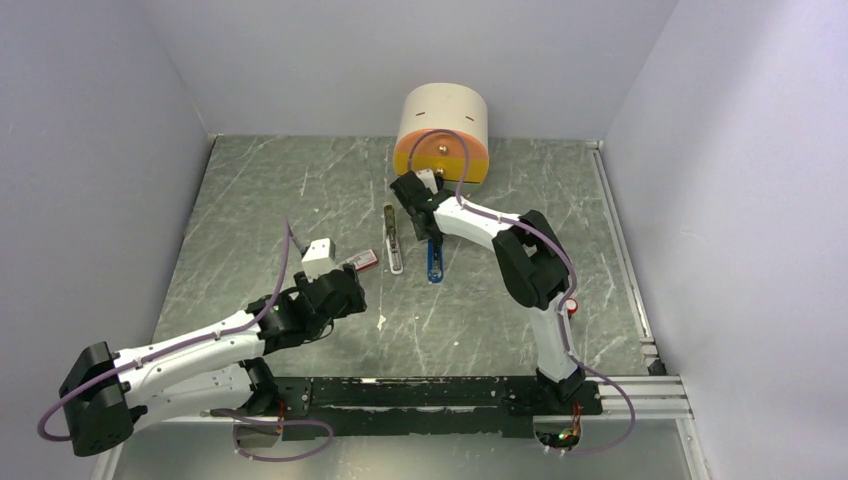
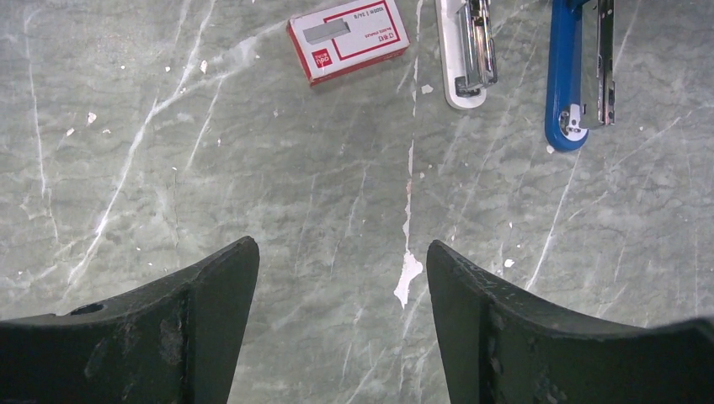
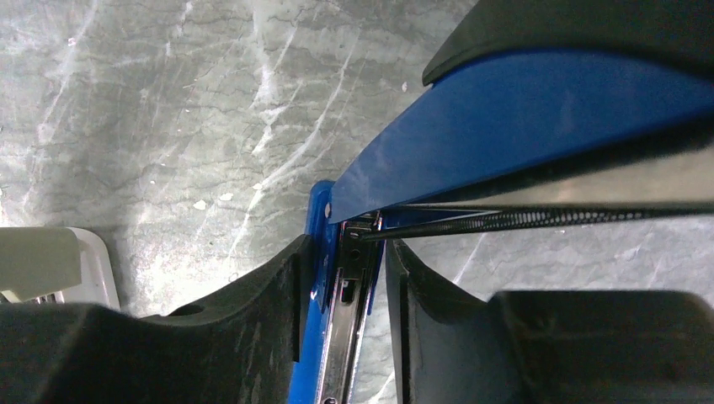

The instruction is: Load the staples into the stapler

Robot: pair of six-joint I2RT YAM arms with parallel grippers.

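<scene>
Closest to your right wrist lens, the right gripper (image 3: pixel 345 246) straddled the blue stapler (image 3: pixel 522 126), one finger hugging each side of its bare metal magazine. You couldn't tell whether they squeezed it. The stapler lay mid-table with its lid swung up, and whether staples sat in the channel was unreadable. Just left of it lay a white stapler (image 2: pixel 461 50), then the red-and-white box (image 2: pixel 349 38). Your left gripper (image 2: pixel 341 252) hovered spread and empty above the marbled table (image 2: pixel 320 185). A tan-and-orange cylinder (image 1: pixel 442 130) stood at the back.
</scene>
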